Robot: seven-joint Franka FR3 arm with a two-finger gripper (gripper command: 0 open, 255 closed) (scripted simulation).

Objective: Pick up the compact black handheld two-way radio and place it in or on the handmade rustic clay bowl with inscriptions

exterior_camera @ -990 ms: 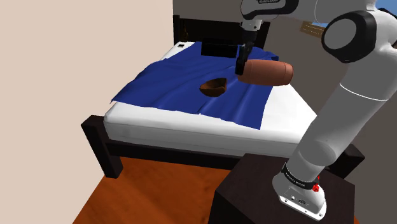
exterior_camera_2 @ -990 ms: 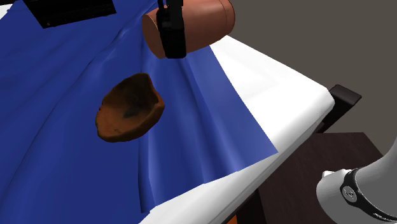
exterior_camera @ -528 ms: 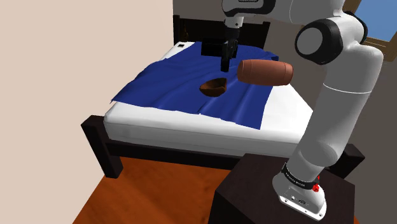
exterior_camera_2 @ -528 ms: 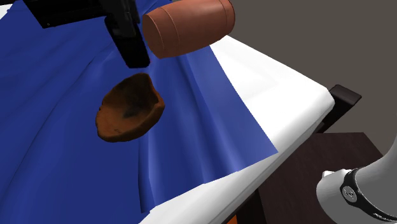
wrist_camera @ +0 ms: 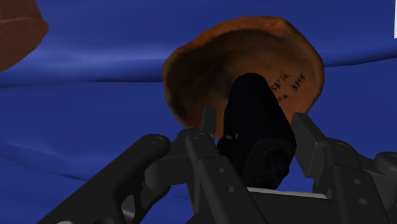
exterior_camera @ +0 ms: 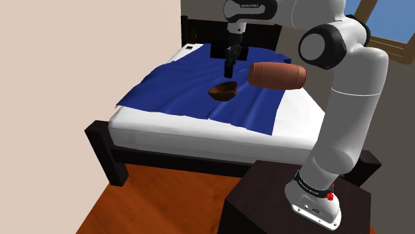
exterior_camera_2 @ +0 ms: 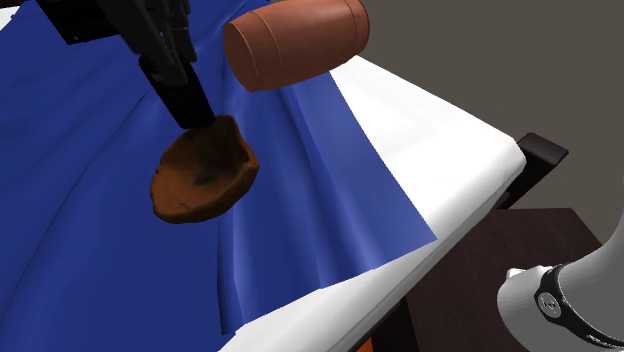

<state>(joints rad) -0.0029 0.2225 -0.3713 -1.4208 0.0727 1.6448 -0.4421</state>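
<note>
Black radio, clamped between the gripper's fingers, has swung across from beside the brown bolster and now hangs just over the rim of the brown bowl on the blue blanket. To my eye, only lowering and letting go remain.

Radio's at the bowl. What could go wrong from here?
1. The radio hangs near the bowl's rim, not over its middle. Released here, it may strike the rim and slide onto the blanket.
2. The bowl rests on rumpled blanket, so a knock from the radio could tip it.
</note>
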